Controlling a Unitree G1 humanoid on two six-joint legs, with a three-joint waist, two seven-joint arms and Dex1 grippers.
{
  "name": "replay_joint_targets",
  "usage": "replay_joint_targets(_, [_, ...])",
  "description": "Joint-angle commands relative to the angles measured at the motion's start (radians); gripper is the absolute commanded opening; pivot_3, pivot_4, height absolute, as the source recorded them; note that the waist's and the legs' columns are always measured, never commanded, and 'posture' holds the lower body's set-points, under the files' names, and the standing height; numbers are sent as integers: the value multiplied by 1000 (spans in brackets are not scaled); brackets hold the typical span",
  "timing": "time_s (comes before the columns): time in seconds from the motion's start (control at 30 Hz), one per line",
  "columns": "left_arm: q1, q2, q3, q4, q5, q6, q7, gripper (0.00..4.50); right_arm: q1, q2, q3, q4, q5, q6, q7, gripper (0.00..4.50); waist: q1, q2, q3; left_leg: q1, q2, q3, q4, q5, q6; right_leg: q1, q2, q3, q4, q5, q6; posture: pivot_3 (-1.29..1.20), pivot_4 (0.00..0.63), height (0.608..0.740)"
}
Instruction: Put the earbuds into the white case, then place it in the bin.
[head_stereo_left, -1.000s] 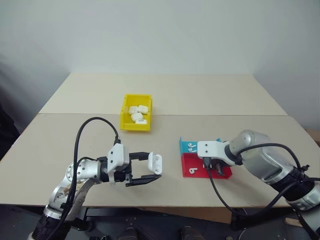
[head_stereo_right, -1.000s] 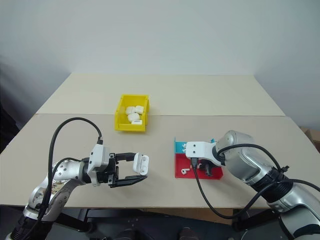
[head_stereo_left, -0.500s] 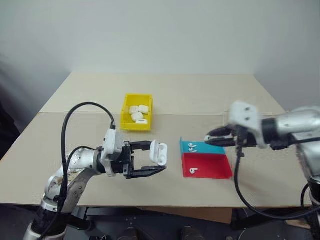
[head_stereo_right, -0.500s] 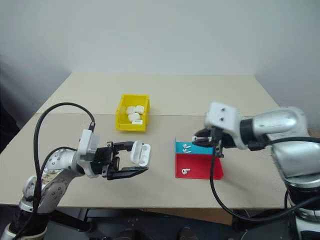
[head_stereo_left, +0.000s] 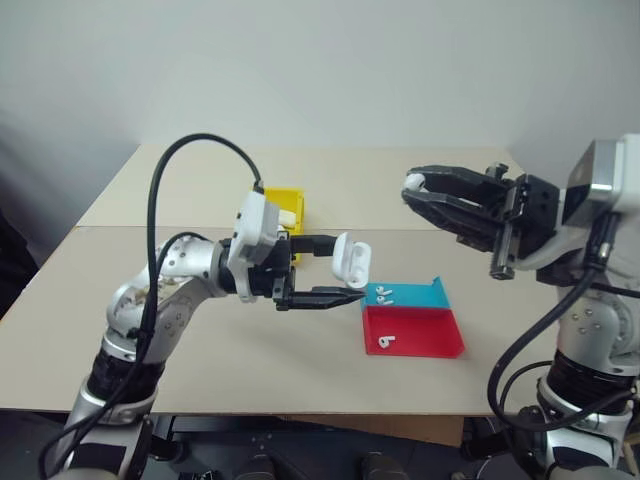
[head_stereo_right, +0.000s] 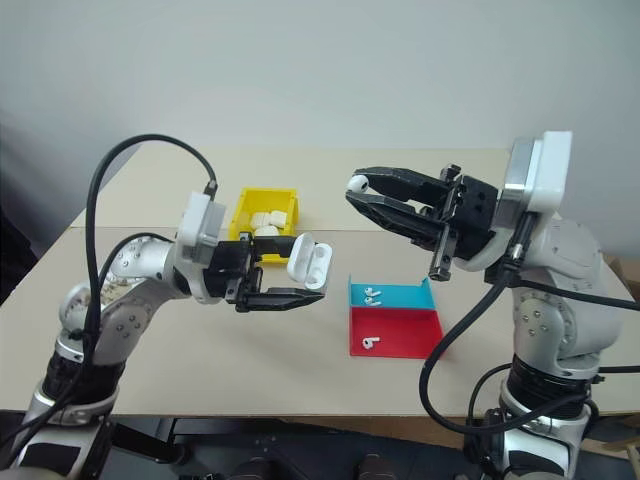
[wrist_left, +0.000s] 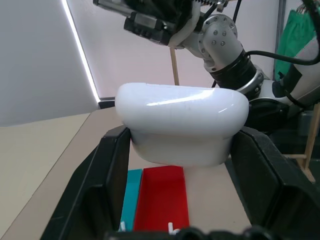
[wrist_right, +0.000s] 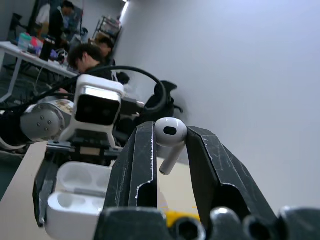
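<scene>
Earbud (wrist_right: 169, 133) pinched in right hand (head_stereo_right: 358, 188); white case (head_stereo_right: 307, 262) in left hand (head_stereo_right: 300, 271)

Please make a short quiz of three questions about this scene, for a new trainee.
1. True or false: the right gripper pinches an earbud between its fingers.
2. What does the left gripper hold? A) a closed case B) the white case with its lid open C) nothing
3. Fill in: two loose earbuds lie on the blue tray and one lies on the ____ tray.

Key: 1 true. 2 B. 3 red; the red tray holds a single earbud, and the yellow bin behind the left gripper already holds other white cases.
</scene>
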Motion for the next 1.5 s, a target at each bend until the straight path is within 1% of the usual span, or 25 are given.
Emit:
replay_joint_targets(0.03, [-47, 22, 17, -36, -25, 83, 47, 2753, 2, 2, 35, 25, 4, -100, 8, 949, 0, 0, 0, 0, 0, 0, 0, 0, 0, 0, 0, 0, 0, 0, 0, 0, 150, 740])
replay_joint_targets(0.27, [-3, 32, 51, -126, -68, 153, 112, 2753, 18, -15, 111, 62, 23, -161, 27, 949, 0, 0, 0, 0, 0, 0, 0, 0, 0, 0, 0, 0, 0, 0, 0, 0, 150, 740])
replay_joint_targets(0.43, [54, 15, 78, -161, -82, 118, 118, 2753, 27, -17, 154, 94, 11, -199, 47, 949, 1, 0, 0, 0, 0, 0, 0, 0, 0, 0, 0, 0, 0, 0, 0, 0, 150, 740])
replay_joint_targets(0.9, [82, 9, 72, -175, -73, 62, 101, 2753, 46, -27, 199, 123, 22, -240, 81, 949, 3, 0, 0, 0, 0, 0, 0, 0, 0, 0, 0, 0, 0, 0, 0, 0, 150, 740])
replay_joint_targets(1.47, [81, -4, 56, -162, -56, 37, 94, 2753, 80, -49, 223, 156, -20, -320, 92, 949, 3, 0, 0, 0, 0, 0, 0, 0, 0, 0, 0, 0, 0, 0, 0, 0, 150, 740])
replay_joint_targets(1.5, [80, -6, 53, -161, -52, 36, 94, 2753, 81, -51, 223, 154, -18, -322, 94, 1436, 3, 0, 0, 0, 0, 0, 0, 0, 0, 0, 0, 0, 0, 0, 0, 0, 150, 740])
